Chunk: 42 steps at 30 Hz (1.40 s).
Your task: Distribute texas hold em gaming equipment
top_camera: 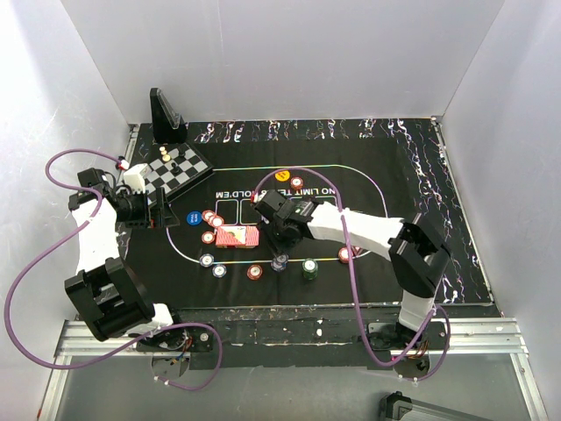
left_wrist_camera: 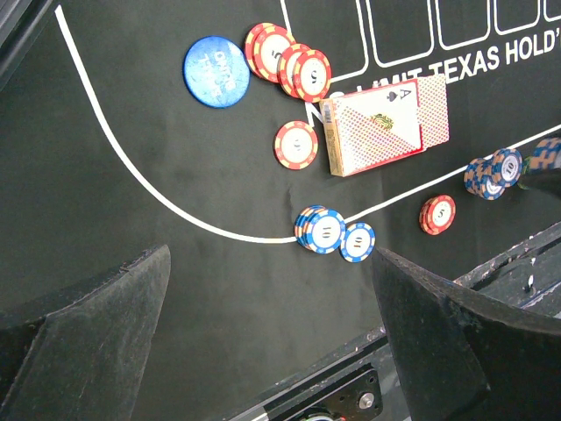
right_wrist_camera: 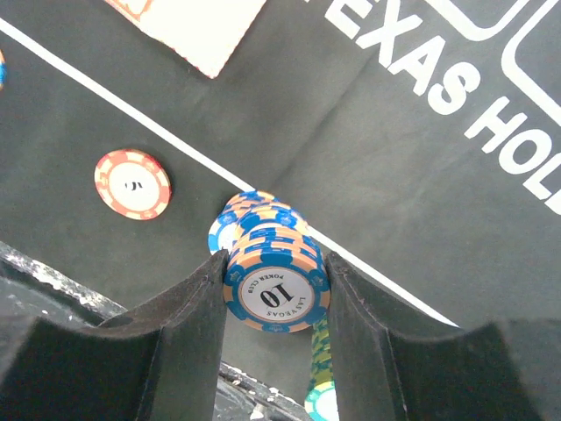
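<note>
We saw right claw [right_wrist_camera: 278, 263] pinching the blue-orange "10" chip stack [right_wrist_camera: 276, 296]. Spilled blue chips [right_wrist_camera: 250, 210] sat at 12 o'clock, red chip [right_wrist_camera: 132, 182] at 10. The left claw [left_wrist_camera: 272, 253] gaped wide, empty.

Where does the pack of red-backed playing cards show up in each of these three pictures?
Top view: the pack of cards lies just left of the picture's centre.
Left wrist view: the pack sits upper right of centre.
Right wrist view: only a blurred pale corner shows at the top edge, left of centre.
Shared landmark: the white TEXAS HOLD'EM lettering printed right beside it.
</note>
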### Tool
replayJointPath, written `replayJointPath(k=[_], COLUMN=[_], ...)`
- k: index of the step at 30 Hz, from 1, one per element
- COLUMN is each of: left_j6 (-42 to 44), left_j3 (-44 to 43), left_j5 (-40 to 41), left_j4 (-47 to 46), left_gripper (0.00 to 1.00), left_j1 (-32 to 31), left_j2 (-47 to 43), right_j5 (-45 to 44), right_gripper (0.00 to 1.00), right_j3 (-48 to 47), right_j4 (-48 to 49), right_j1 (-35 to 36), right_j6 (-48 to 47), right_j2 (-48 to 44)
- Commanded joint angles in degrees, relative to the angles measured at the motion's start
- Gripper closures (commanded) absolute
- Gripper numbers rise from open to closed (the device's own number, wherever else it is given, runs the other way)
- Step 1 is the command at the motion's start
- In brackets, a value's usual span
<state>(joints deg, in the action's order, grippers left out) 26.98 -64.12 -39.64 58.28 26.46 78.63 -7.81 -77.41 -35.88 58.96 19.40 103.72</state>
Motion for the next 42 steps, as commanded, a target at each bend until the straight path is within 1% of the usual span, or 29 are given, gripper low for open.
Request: replayJointPath(k=[1,5,9,16,19,25,29,32,37,38,39,42], left_j6=[0.26,0.26,0.35,0.00,0.00,0.09,-0.17,-0.26,-0.09,-0.09,0.00,0.18], left_j3=[-1.89,-1.71,-1.63,-1.89,-1.89,-1.62,-1.80,-1.62,-1.80,-1.71,-1.71,-1.45], left_j5=[-1.41,-1.14,-0.88,-0.79,-0.70,-0.53,-0.88,-1.05,-1.06,-1.06,-0.88,-0.97], left_j4=[-0.10,-0.19,-0.36,-0.54,-0.63,-1.33,-1.50,-1.77,-1.42,-1.33,-1.24,-1.15], left_gripper=[0.00,0.00,0.00,0.00,0.00,0.00,0.00,0.00,0.00,0.00,0.00,0.00], left_j1=[-0.18,-0.18,-0.18,-0.18,-0.18,-0.18,-0.18,-0.18,-0.18,-0.18,-0.18,-0.18], left_j2=[-1.81,-1.90,-1.81,-0.94,-0.58,-0.06,0.47,0.56,0.12,-0.14,-0.23,-0.67], right_j5=[-2.64,-3.70,-4.93,-8.88,-8.97,-8.54,-7.57,-7.39,-7.30,-7.13,-6.87,-5.64], right_gripper=[0.99,0.99,0.99,0.99,0.99,0.99,0.99,0.99,0.98,0.96,0.91,0.70], right_j3=[-5.21,-8.19,-12.76,-23.65,-28.31,-37.89,-43.43,-46.77,-48.28,-48.71,-49.24,-49.51], right_j4=[-1.91,-2.79,-3.93,-5.34,-5.78,-7.45,-8.77,-9.91,-10.17,-10.35,-10.70,-11.06], right_j1=[-2.79,-7.09,-13.50,-23.79,-26.78,-29.86,-30.22,-30.22,-30.66,-30.75,-31.01,-31.10], right_j6=[-1.64,-2.96,-3.93,-4.02,-3.14,-3.31,-3.93,-3.84,-3.75,-3.84,-3.84,-3.93], right_j2=[-3.97,-2.92,0.51,10.61,15.70,25.46,31.26,34.08,36.11,36.37,36.64,36.64])
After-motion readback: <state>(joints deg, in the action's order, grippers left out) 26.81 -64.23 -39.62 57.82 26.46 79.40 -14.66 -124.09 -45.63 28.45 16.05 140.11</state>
